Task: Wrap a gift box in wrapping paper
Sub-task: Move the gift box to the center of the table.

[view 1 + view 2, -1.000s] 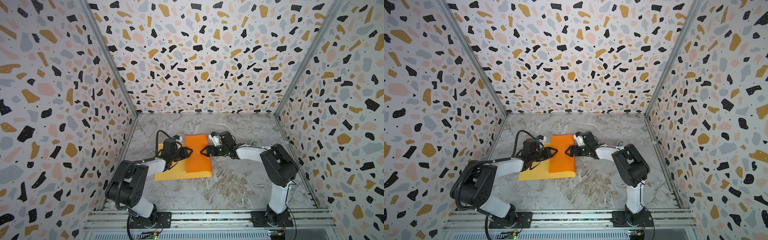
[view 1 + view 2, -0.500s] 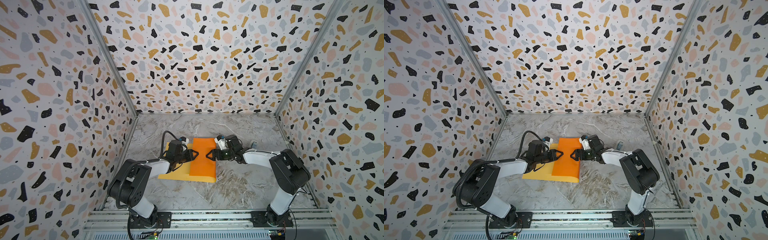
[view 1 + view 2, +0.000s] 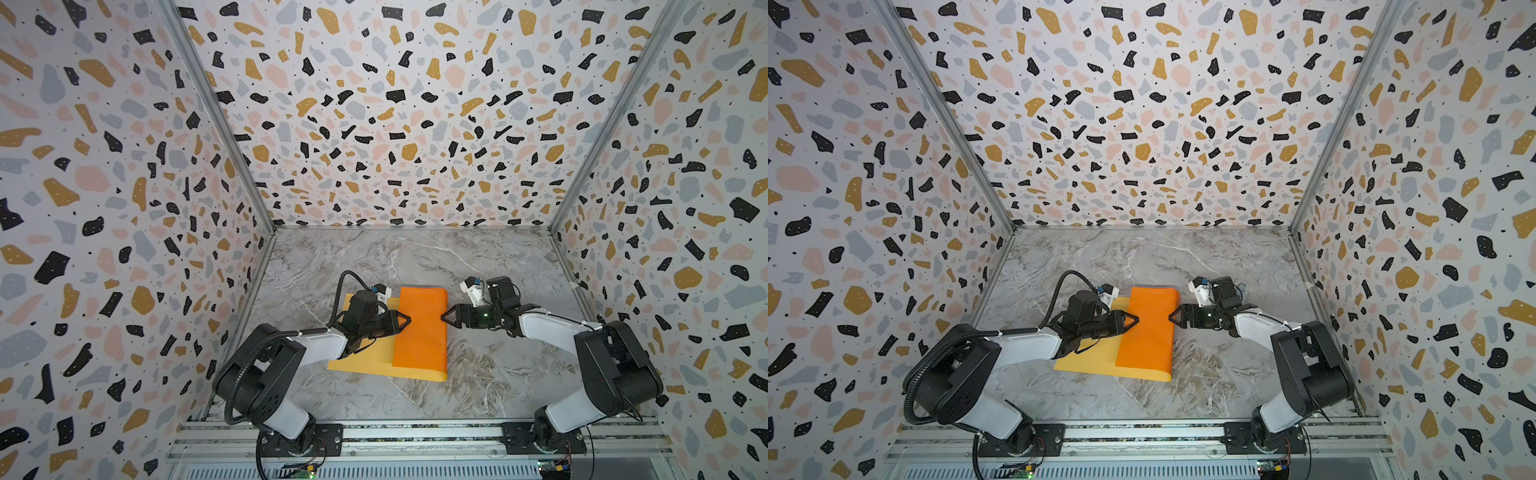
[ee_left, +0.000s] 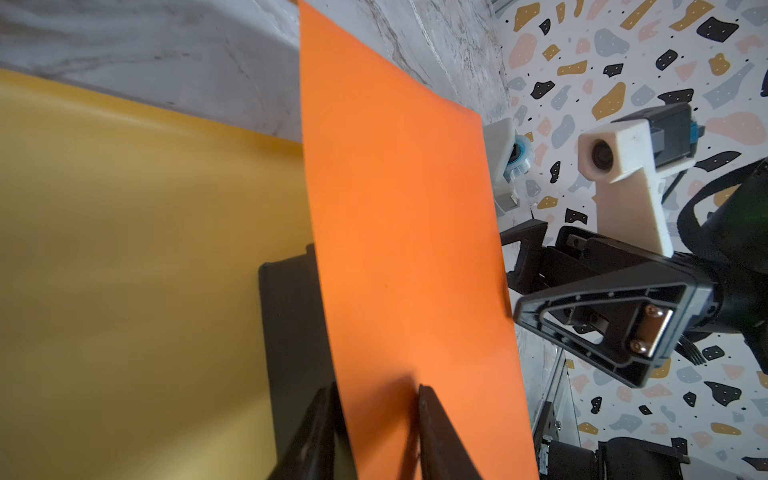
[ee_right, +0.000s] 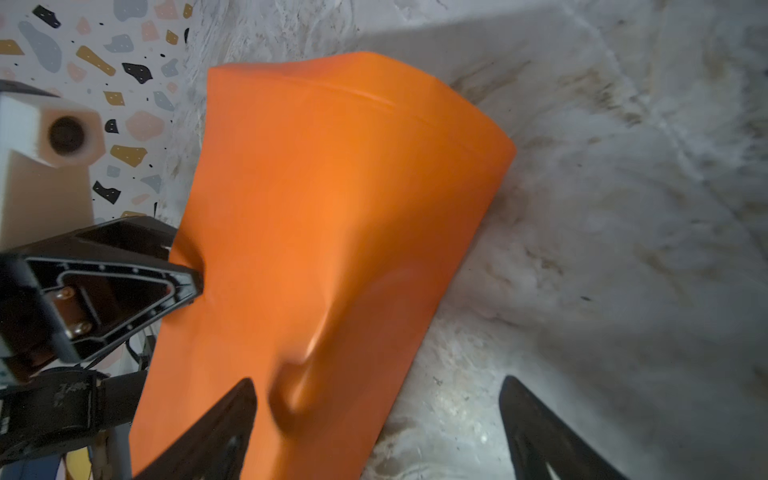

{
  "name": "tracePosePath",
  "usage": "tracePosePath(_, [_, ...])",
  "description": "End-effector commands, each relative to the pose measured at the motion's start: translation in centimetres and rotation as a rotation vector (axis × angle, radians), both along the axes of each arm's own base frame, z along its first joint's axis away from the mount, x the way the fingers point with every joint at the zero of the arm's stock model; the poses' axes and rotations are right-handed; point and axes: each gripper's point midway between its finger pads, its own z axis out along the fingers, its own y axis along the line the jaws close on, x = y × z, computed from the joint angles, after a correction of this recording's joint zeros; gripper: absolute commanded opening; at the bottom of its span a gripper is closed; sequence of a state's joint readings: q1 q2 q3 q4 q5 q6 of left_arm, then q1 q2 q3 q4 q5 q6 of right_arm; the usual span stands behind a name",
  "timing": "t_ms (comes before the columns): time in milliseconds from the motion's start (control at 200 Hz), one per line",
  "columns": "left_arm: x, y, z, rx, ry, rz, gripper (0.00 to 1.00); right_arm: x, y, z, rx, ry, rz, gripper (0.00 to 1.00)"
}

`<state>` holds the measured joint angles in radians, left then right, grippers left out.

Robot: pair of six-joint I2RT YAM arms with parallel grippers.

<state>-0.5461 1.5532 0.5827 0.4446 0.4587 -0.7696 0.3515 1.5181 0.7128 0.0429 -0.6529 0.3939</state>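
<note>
Grey-veined marble tabletop [image 3: 415,257] carries everything, and the large rectangular sheet of wrapping paper [image 3: 419,332], mustard-yellow on one face and bright orange on the other, lies on it between the two grippers. Its yellow face is up beneath the left gripper [image 3: 404,320], while the half nearer the right gripper [image 3: 443,318] is turned over in a soft rounded fold, showing a broad orange flap in both top views. The left gripper meets the free edge of that flap. In the left wrist view one finger sits beneath the orange sheet and one above it, the jaws drawn in to a narrow gap, and whether they actually pinch the paper cannot be told. The right gripper stands wide open and holds nothing, its tips at the rounded fold, one finger over the orange and the other over bare marble. The small flat dark navy cardboard gift box [image 4: 291,316] lies on the yellow face just ahead of the left gripper's tips, mostly covered by the flap, only a dark strip with one corner showing. Judging by this, the wrap is early: one side is laid across the box, while the yellow side under the left gripper has yet to come over, and both open ends are unfolded.
</note>
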Motion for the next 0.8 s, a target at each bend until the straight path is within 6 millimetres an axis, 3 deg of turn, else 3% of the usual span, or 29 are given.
tracePosePath(0, [-1.0, 0.9, -3.3, 0.094, 0.079, 0.001, 0.29, -2.1, 1.2, 1.9, 0.09, 0.014, 0.07, 0.92])
tracePosePath(130, [-0.9, 0.8, -3.6, 0.109, 0.076, -0.009, 0.28, -2.7, 2.1, 1.9, 0.094, 0.021, 0.068, 0.92])
tracePosePath(486, [-0.9, 0.7, -4.0, 0.125, 0.073, -0.033, 0.26, -2.6, 1.2, -1.5, -0.006, 0.062, 0.015, 0.88])
tracePosePath(796, [-1.6, 1.0, -4.3, 0.129, 0.083, -0.031, 0.25, -0.6, -0.2, -2.9, -0.073, 0.062, 0.021, 0.83])
